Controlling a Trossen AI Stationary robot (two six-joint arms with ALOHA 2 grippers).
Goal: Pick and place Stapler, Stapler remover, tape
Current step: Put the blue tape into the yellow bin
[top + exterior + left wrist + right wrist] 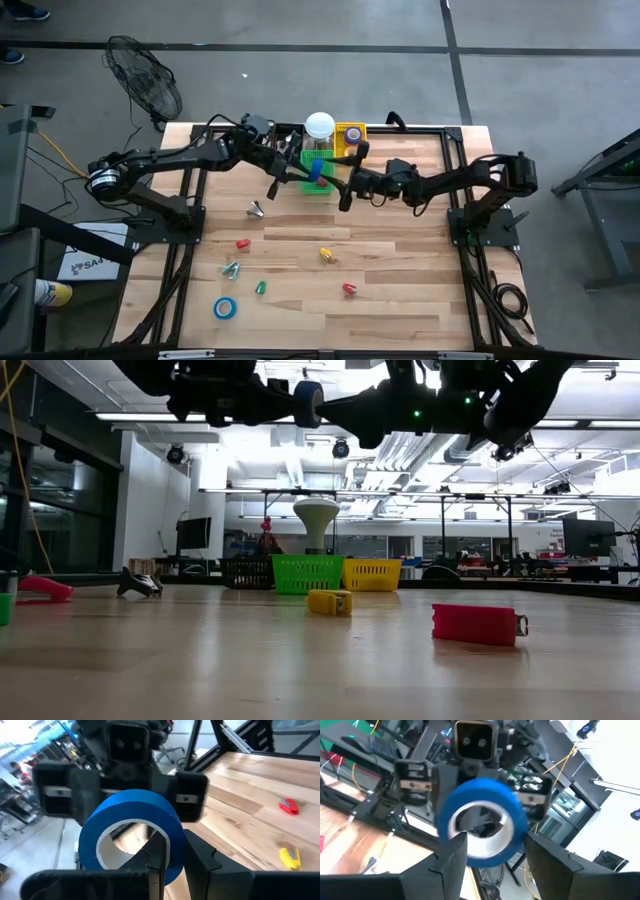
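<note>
A blue tape roll (318,172) hangs in the air above the green basket (322,187), between my two grippers. My left gripper (177,862) comes from the table's left and is shut on it. My right gripper (495,852) faces it from the right, open, its fingers just short of the roll (480,820). In the low view the roll (308,403) sits high over the table. A second blue roll (225,307) lies flat near the table's near edge. A purple roll (353,133) rests in the yellow basket (350,143). My left gripper pinches the roll's wall (175,845) on the side nearest it, one finger (155,857) inside the open centre and the other finger (200,862) outside. The fingers come level from the table's left. The roll is lifted clear and stands on edge, its hole facing along the arms.
A white round-topped jar (319,125) stands behind the green basket, next to a dark basket (285,140). Small red (243,243), yellow (326,255), green (260,287) and metal (257,209) items lie scattered on the wooden table. A fan (145,75) stands beyond the far left corner.
</note>
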